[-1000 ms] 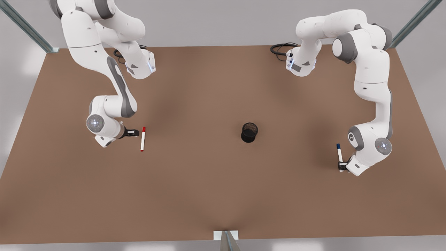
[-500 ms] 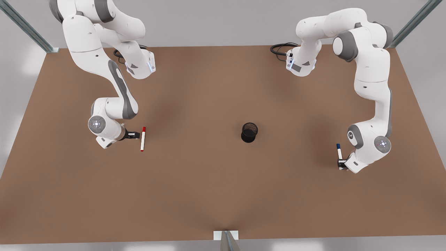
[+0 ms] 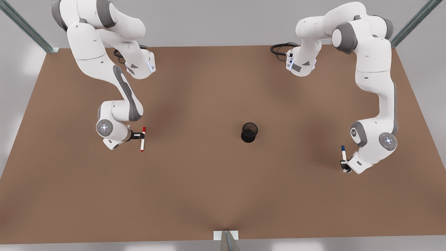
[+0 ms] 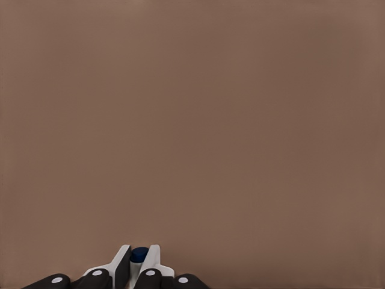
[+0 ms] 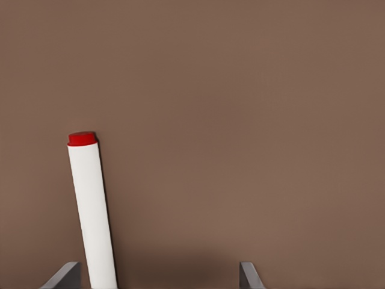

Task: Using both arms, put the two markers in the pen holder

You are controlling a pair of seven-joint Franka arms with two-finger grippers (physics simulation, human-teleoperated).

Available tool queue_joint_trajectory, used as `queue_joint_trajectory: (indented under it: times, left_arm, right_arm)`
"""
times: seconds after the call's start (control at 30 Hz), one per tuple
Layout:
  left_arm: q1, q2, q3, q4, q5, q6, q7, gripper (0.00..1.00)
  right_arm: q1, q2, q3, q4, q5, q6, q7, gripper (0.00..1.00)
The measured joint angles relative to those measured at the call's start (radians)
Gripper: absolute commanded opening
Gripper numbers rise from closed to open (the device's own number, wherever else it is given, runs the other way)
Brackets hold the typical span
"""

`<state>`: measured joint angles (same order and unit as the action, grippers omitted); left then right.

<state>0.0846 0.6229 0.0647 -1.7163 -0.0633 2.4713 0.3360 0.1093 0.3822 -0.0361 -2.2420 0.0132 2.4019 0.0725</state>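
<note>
While the left gripper (image 3: 345, 166) is clenching the slim, stiff white blue-capped marker (image 3: 343, 154) near its tail, the right gripper (image 3: 138, 135), jaws spread, is straddling the light red-capped marker (image 3: 142, 139) mid-barrel, well apart from the black mesh pen holder (image 3: 249, 132) on the brown surface (image 3: 223, 195).

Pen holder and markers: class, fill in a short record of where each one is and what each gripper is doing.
pen holder: upright mid-table, no marker in it
red-capped marker: lying on the table, at the front view's left
blue-capped marker: at the front view's right, in a grip
right gripper: open, fingers astride the red-capped marker
left gripper: shut on the blue-capped marker
</note>
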Motion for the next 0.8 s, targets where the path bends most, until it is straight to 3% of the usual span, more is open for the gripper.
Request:
queue_joint_trajectory:
  times: [0.2, 0.27, 0.43, 0.57, 0.7, 0.8]
  left_arm:
    - [-0.078, -0.097, 0.001, 0.046, 0.005, -0.154, -0.05, 0.21]
    - [-0.118, -0.129, 0.001, 0.06, 0.006, -0.208, -0.074, 0.21]
    - [-0.261, -0.223, -0.019, 0.091, -0.033, -0.346, -0.14, 0.21]
    - [-0.32, -0.281, -0.065, 0.093, -0.201, -0.444, -0.158, 0.21]
    - [-0.327, -0.273, -0.085, 0.078, -0.466, -0.491, -0.075, 0.21]
    - [-0.334, -0.271, -0.087, 0.049, -0.626, -0.509, 0.037, 0.21]
  right_arm:
    - [0.001, 0.019, 0.029, 0.015, 0.0, 0.005, 0.012, 0.93]
    - [0.001, 0.028, 0.04, 0.029, 0.0, 0.006, 0.016, 0.83]
    - [0.003, 0.072, 0.071, 0.079, -0.001, 0.01, 0.034, 0.8]
    - [-0.003, 0.093, 0.074, 0.083, -0.001, 0.026, 0.047, 0.76]
    - [-0.004, 0.097, 0.075, 0.083, 0.008, 0.036, 0.049, 0.52]
    - [-0.004, 0.093, 0.075, 0.086, 0.014, 0.038, 0.045, 0.49]
